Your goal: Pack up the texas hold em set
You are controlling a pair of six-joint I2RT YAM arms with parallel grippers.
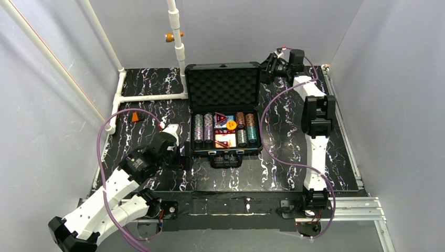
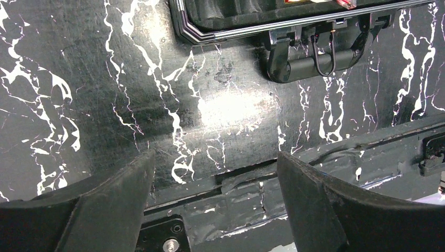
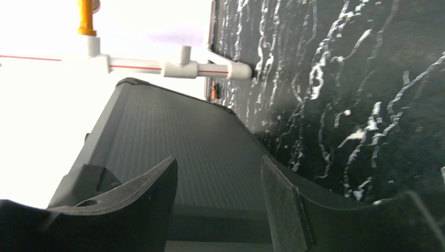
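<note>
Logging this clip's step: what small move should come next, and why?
Probably the right gripper should push the lid forward to tip it shut: the chips already sit in the case, the lid stands upright, and that gripper's open fingers face its outer side.

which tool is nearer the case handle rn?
Left. The left tool sits just left of the handle; the right tool is far back beside the open lid.

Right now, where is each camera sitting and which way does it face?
Top: above and behind, looking down on the open case, both arms showing.
Left wrist: low over the table, facing the case's handle; left gripper open.
Right wrist: behind the case, looking along the lid's back; right gripper open.
All three share the case.
</note>
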